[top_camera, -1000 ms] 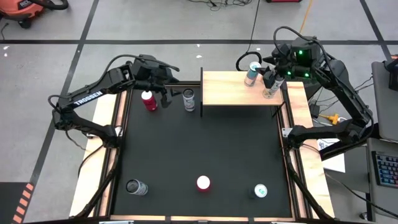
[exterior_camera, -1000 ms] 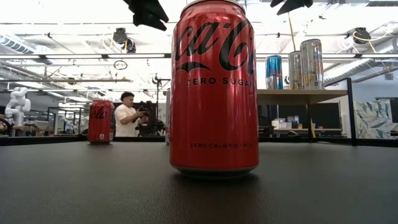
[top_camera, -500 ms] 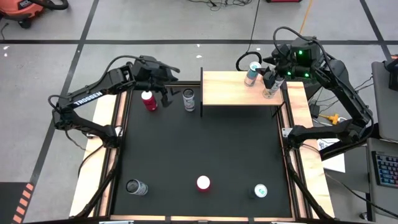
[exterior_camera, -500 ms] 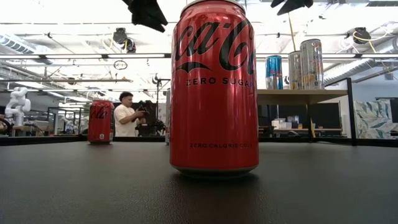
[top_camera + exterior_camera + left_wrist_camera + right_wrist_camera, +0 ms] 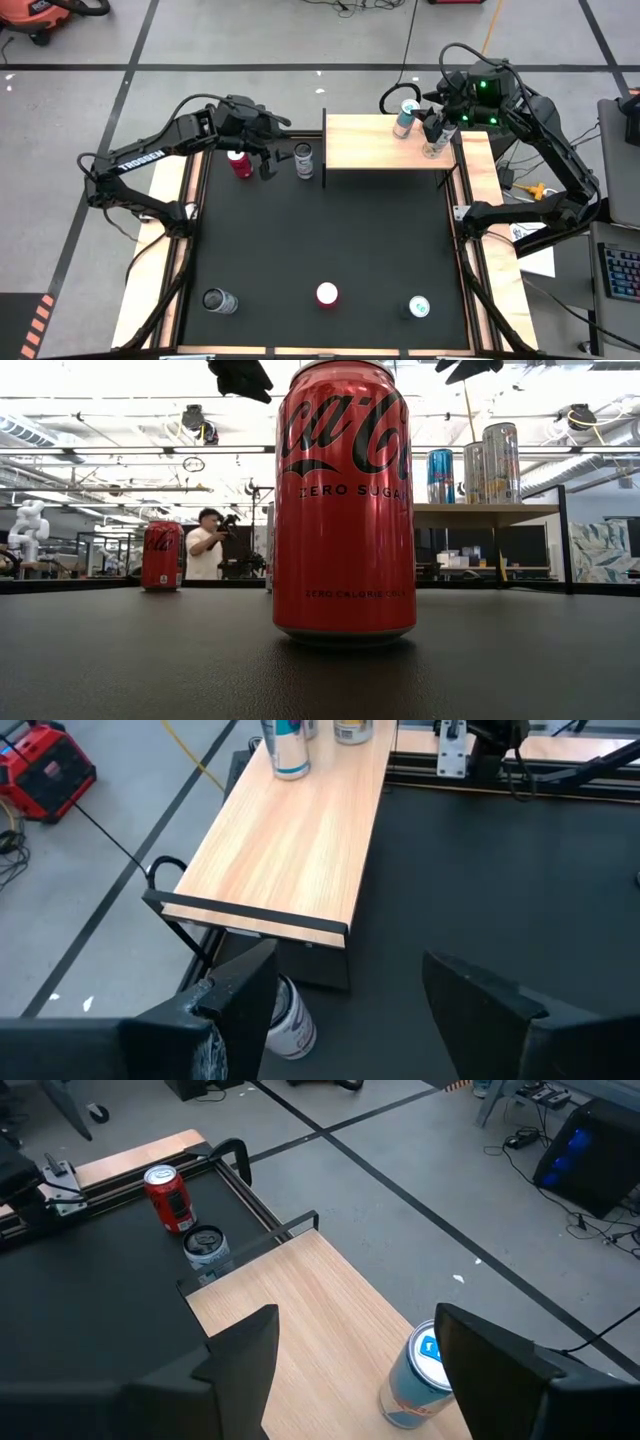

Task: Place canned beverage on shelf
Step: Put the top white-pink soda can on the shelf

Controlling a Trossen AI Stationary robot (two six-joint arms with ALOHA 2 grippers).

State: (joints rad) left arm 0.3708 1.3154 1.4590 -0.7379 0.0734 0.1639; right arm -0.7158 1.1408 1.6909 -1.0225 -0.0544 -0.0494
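- Shelf (image 5: 388,141) sits at the table's far edge; blue can (image 5: 404,119) and pale can (image 5: 436,147) already stand on it.
- Left gripper (image 5: 262,152) has shifted slightly toward the grey can (image 5: 304,161) since a moment ago, jaws apart, holding nothing; likely lining up the next pick.
- Red can (image 5: 240,162) stands just beside it and could get knocked.
- Right gripper (image 5: 360,1370) hangs over the shelf, released, empty.
- Three cans wait along the near edge.

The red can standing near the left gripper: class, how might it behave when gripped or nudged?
The red can stands upright and looks tall for its base, so a high sideways nudge would probably tip it. Once tipped, its round body would likely roll. Its smooth-looking metal wall may slip or dent under a hard squeeze.
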